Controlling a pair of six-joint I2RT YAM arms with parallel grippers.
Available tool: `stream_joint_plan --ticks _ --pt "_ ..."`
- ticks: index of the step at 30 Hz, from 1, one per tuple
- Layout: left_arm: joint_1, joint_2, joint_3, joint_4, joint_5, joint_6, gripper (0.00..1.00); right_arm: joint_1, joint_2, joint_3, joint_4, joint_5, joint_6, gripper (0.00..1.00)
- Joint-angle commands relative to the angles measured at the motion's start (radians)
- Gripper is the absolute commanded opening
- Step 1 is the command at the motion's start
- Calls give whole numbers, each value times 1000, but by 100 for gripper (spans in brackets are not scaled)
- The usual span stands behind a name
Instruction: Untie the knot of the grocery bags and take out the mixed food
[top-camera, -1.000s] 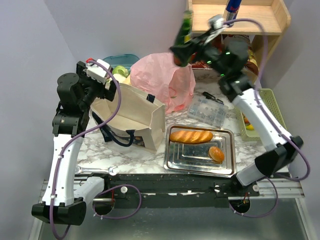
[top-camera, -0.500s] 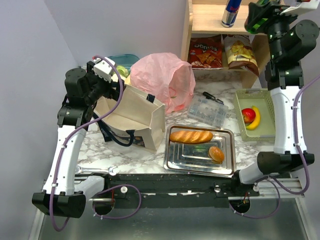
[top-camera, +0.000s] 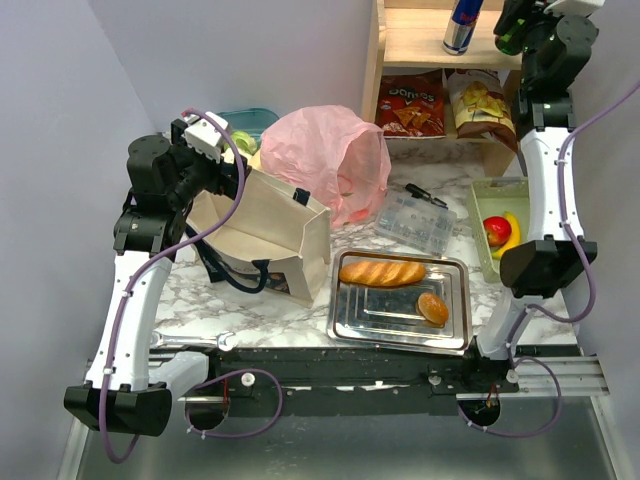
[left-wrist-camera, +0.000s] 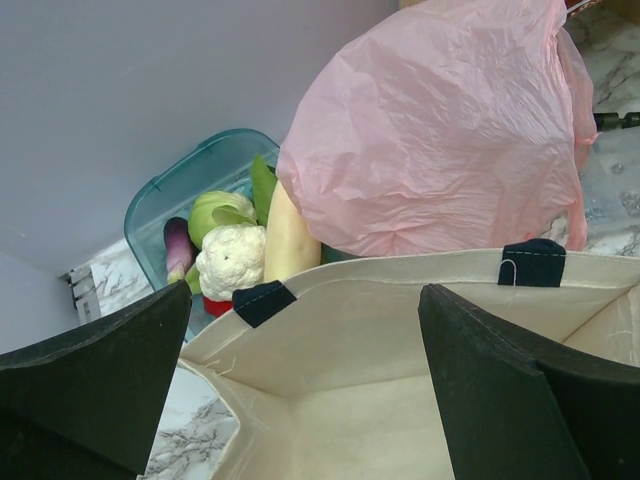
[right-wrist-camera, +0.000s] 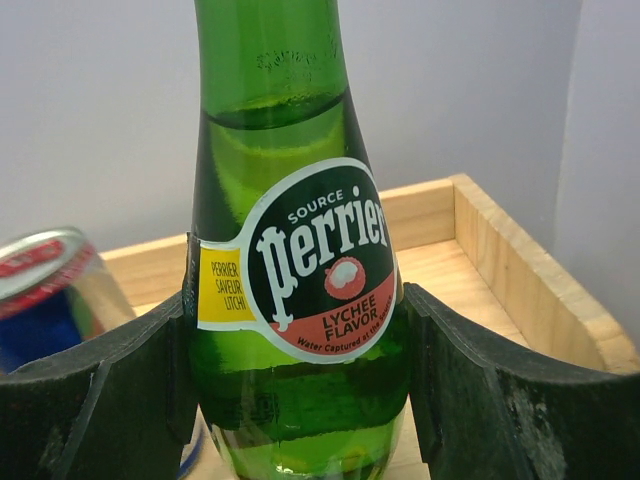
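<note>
My right gripper (right-wrist-camera: 300, 400) is shut on a green Perrier bottle (right-wrist-camera: 300, 300), upright over the top wooden shelf (right-wrist-camera: 500, 270); from above, the right gripper (top-camera: 515, 25) sits at the far right corner. The left gripper (left-wrist-camera: 305, 390) hangs open over the mouth of the beige tote (left-wrist-camera: 400, 330), holding nothing. Behind the tote lies the crumpled pink bag (left-wrist-camera: 440, 130); the knot is out of view. A teal tub (left-wrist-camera: 160, 200) holds cauliflower (left-wrist-camera: 232, 258), eggplant (left-wrist-camera: 177, 250) and a pale long vegetable (left-wrist-camera: 288, 235). Chip bags (top-camera: 408, 105) stand on the lower shelf.
A Red Bull can (right-wrist-camera: 45, 290) stands just left of the bottle. A green basket (top-camera: 500, 190) holds an apple (top-camera: 496, 230) and banana (top-camera: 513, 235). A metal tray (top-camera: 350, 320) carries a baguette (top-camera: 382, 272) and bun (top-camera: 432, 308). A clear plastic box (top-camera: 415, 222) lies beside the pink bag.
The right arm has swung the green bottle from above the pink bag up to the top shelf at far right. The left gripper shifted slightly right over the tote.
</note>
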Motion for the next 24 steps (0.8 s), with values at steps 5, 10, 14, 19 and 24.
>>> stream_joint_plan --ticks 5,10,14,19,24 --pt "-6 -10 14 41 -17 -20 98 3 64 106 231 82 -119 1" --pt "-6 -3 14 46 -23 -19 99 3 81 68 266 66 -134 1" --pt "-6 2 14 45 -23 -17 98 3 113 77 298 48 -145 1" --pt "-6 9 15 41 -23 -12 99 2 166 104 343 40 -136 1" --pt "-5 5 6 32 -20 -1 98 4 185 83 421 10 -144 4"
